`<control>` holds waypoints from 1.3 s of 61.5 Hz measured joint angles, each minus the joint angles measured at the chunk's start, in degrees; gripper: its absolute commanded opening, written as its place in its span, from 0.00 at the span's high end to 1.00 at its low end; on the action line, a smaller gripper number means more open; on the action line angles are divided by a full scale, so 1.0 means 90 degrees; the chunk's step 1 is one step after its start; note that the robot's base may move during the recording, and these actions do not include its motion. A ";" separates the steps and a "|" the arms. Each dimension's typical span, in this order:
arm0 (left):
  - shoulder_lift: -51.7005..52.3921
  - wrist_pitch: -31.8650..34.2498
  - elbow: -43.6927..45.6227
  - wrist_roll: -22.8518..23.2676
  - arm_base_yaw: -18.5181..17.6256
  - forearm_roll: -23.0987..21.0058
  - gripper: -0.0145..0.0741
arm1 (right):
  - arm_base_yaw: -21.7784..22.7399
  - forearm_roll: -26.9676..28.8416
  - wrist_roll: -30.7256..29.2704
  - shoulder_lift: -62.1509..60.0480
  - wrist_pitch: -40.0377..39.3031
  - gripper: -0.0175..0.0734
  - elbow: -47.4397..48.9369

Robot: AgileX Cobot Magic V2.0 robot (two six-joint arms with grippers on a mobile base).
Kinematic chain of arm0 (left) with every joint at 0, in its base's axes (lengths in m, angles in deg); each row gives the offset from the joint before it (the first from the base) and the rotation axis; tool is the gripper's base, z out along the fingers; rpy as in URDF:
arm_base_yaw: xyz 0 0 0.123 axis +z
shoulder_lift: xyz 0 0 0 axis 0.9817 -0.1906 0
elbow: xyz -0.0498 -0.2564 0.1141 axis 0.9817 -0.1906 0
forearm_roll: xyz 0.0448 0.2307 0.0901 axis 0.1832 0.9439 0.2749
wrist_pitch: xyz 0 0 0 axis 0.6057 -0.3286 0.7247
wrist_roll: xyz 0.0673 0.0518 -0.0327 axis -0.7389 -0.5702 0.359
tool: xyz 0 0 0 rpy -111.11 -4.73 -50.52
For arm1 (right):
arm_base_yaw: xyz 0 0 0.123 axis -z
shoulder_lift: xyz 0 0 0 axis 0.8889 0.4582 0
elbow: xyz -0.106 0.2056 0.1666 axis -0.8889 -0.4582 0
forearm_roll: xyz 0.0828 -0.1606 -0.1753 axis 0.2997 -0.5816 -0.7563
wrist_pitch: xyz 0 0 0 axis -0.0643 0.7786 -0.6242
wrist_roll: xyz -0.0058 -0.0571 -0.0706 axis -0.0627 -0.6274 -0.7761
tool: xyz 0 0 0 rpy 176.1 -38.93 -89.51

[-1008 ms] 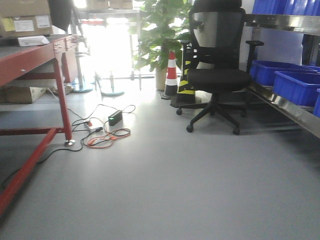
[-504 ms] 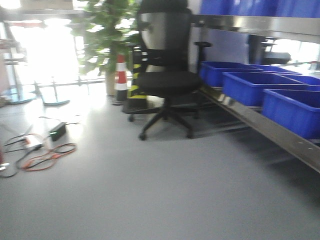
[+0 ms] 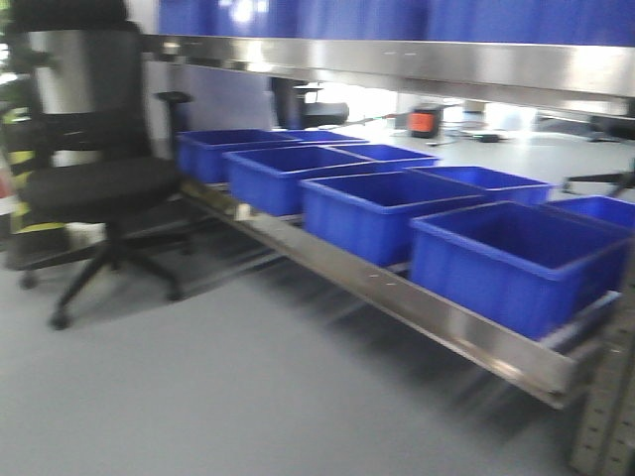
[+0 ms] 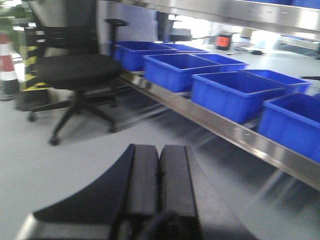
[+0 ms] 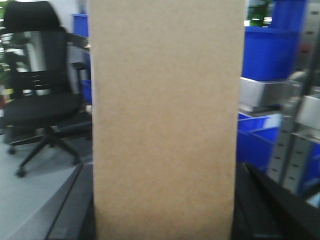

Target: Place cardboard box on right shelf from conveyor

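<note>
A smooth light grey floor (image 3: pixel 248 397) is seen in the front view. Along its right side the right shelf (image 3: pixel 417 309), of shiny stainless steel, is run from the far left to the near right corner. A row of open blue bins (image 3: pixel 377 208) is carried on it, set side by side, and a second steel lip (image 3: pixel 397 59) is seen above them. A perforated grey upright (image 3: pixel 605 416) is shown at the near right corner of the rack. A black office chair (image 3: pixel 94 183) is stood on the floor just left of the shelf's far end. The picture is slightly blurred.

In the left wrist view the left tool (image 4: pixel 159 155) is seen low in the picture. Its two dark fingers (image 4: pixel 144 170) are pressed flat together and nothing is held between them. The chair, bins and shelf are seen beyond it, and a red and white traffic cone (image 4: pixel 6 62) is stood at the far left edge.

In the right wrist view the cardboard box (image 5: pixel 165 115) is held upright in the right tool (image 5: pixel 165 215). The middle of the picture is filled from top to bottom by its plain tan face. The tool's dark fingers (image 5: pixel 75 210) are closed against the box's two sides, one at each lower corner of the view. The rack with its bins and an upright is seen behind the box on the right, apart from it, and the chair on the left.
</note>
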 measured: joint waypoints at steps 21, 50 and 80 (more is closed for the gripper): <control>0.0000 0.0000 0.0000 0.0000 0.0000 0.0000 0.97 | 0.0000 0.0000 0.0000 0.0000 0.0003 0.74 0.0000; 0.0000 0.0000 0.0000 0.0000 0.0000 0.0000 0.97 | 0.0000 0.0000 0.0000 0.0000 0.0003 0.74 0.0000; 0.0000 0.0000 0.0000 0.0000 0.0000 0.0000 0.97 | 0.0000 0.0000 0.0000 0.0000 0.0028 0.74 0.0000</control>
